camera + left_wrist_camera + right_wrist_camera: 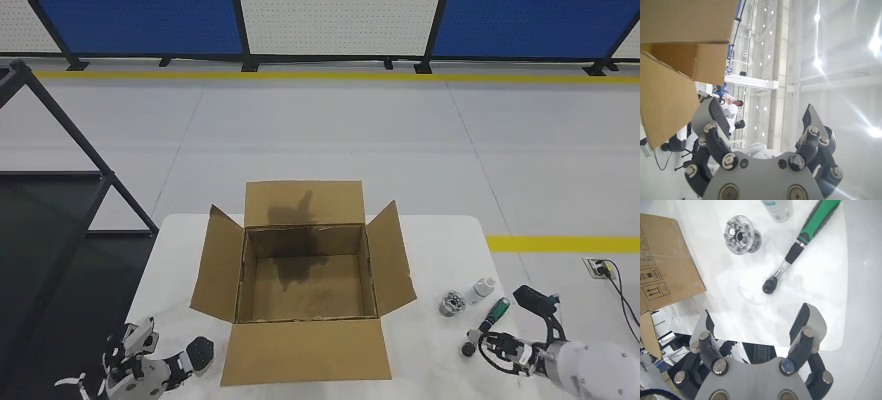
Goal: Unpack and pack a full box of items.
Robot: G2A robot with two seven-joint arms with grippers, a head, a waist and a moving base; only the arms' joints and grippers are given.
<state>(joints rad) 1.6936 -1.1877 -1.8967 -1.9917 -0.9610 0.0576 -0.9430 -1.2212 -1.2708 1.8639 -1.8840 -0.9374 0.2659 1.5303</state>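
An open brown cardboard box [305, 285] sits in the middle of a white table [440, 250]. Its four flaps are folded outward and its inside looks bare. Three items lie on the table to the right of the box. They are a grey metal toothed hub [452, 303], a small white bottle [482, 290] and a green-handled ratchet wrench [797, 243].

The right gripper [755, 308] hangs over the near right part of the table, with its jaws spread wide and nothing between them. The wrench lies just beyond those jaws. Its round metal head is the end nearest the gripper, close to the near table edge. Its long axis runs diagonally from that head, near and left, up to the green handle, far and right. The handle end comes close beside the bottle, and the hub lies a little to the left of both, nearer the box.

The left gripper [762, 109] is at the near left corner of the table, on the other side of the box, beside a cardboard flap. Its jaws are also wide apart and hold nothing.

With the box looking empty, the packing half of the task seems to be what remains. The right arm is far nearer to all three items, so it is the likely one to pick. The jaws would probably need to line up across the wrench's slanted shaft, not along it, for a firm grip.
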